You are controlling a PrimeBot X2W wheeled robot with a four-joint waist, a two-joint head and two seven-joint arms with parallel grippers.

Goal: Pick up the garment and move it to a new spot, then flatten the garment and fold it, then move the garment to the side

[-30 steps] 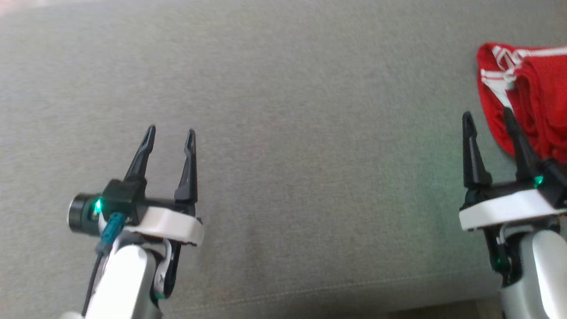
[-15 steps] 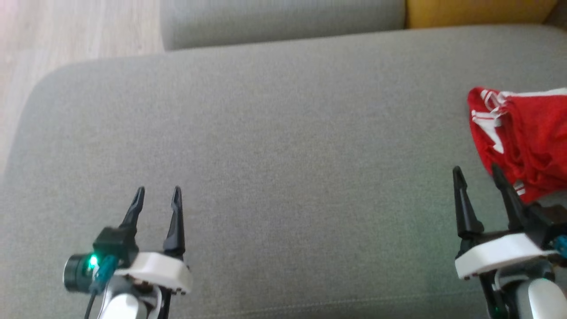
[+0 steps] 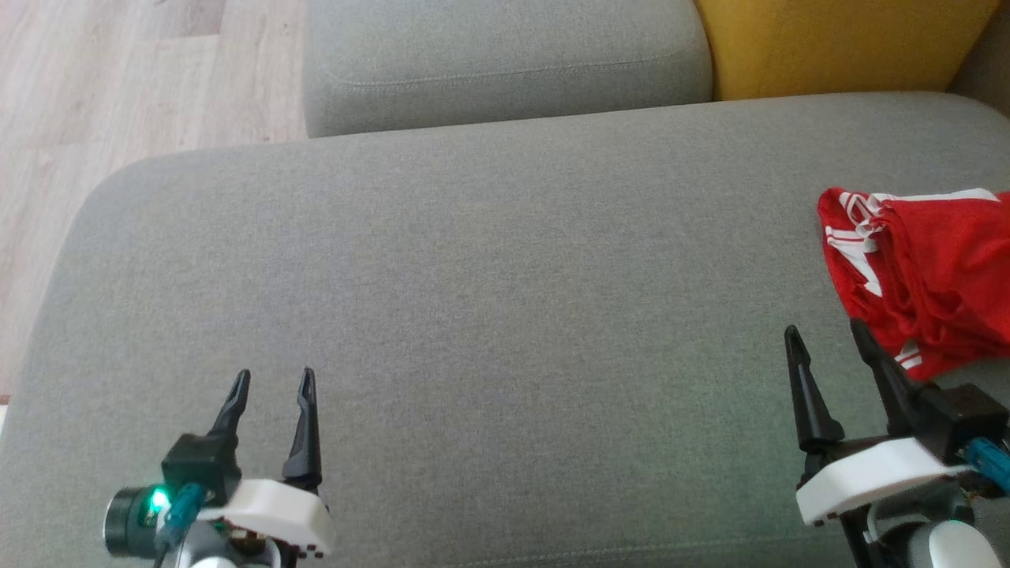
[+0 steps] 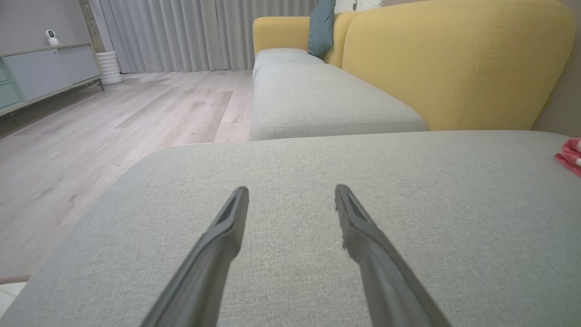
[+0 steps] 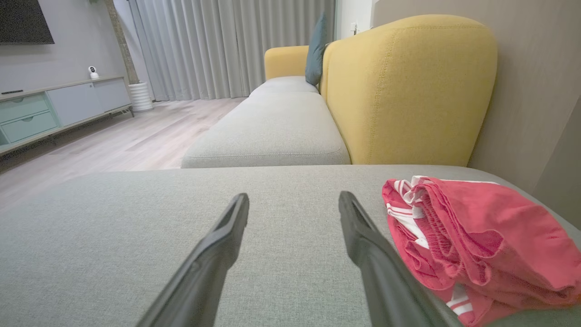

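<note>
The garment (image 3: 927, 276) is red with white stripes and lies crumpled at the right edge of a grey sofa cushion (image 3: 489, 300). The right wrist view has the garment (image 5: 476, 236) just right of the fingers. My right gripper (image 3: 824, 335) hovers open just left of and nearer than the garment, apart from it, with nothing between its fingers. My left gripper (image 3: 272, 377) is open and empty over the cushion's near left part. In the left wrist view the left gripper (image 4: 292, 190) points across bare cushion, with a sliver of the garment (image 4: 569, 156) at the far right.
A second grey seat cushion (image 3: 505, 63) lies beyond, with a yellow backrest (image 3: 836, 43) to its right. Wood floor (image 3: 118, 87) runs along the cushion's left side. A teal pillow (image 5: 315, 50), curtains and a low cabinet (image 5: 59, 109) stand far off.
The head camera has tilted up, so the whole picture slid down and the far cushion, backrest and floor came into sight. Both grippers stay open; the garment has not moved.
</note>
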